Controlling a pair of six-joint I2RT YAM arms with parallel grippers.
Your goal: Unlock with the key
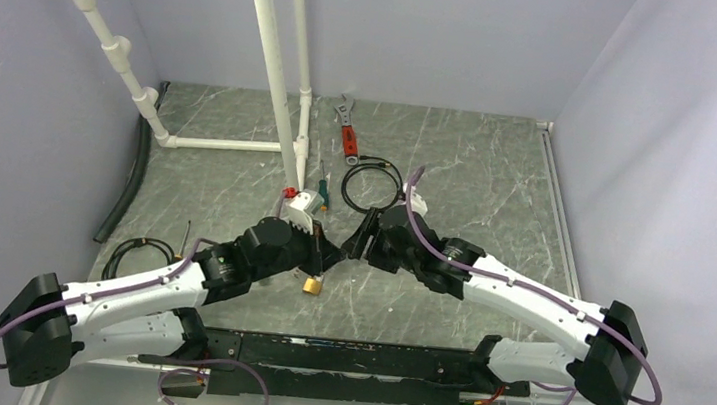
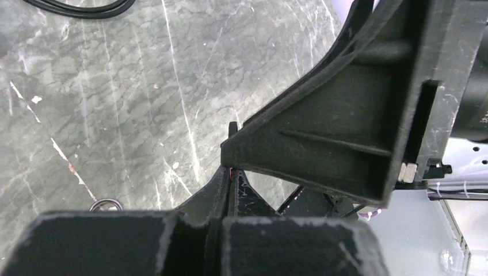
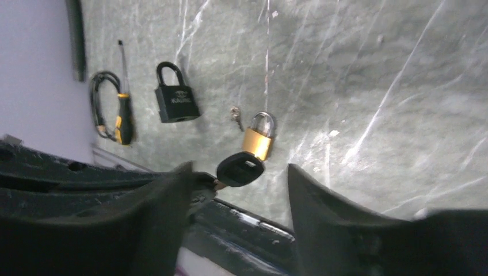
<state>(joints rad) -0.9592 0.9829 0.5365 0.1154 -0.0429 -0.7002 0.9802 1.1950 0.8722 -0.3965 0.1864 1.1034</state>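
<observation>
The key [image 3: 240, 168] has a black head and hangs above the floor between my right gripper's [image 3: 237, 169] spread fingers [image 3: 313, 207], touching neither. Its blade runs left into the tips of my left gripper [image 2: 231, 172], which is shut on it. In the left wrist view the right gripper's finger [image 2: 345, 126] hides the key. In the top view the two grippers meet tip to tip at mid-table, the left gripper [image 1: 333, 254] beside the right gripper [image 1: 358, 244]. A brass padlock [image 3: 258, 137] [image 1: 311, 284] lies on the floor just below them.
A black padlock [image 3: 175, 99], a small loose key [image 3: 235, 114], an orange-and-black screwdriver [image 3: 122, 112] and a coiled cable [image 3: 98, 103] lie beyond the brass one. At the back are a red-handled wrench [image 1: 347, 129], a cable loop [image 1: 372, 185] and white pipes [image 1: 270, 73].
</observation>
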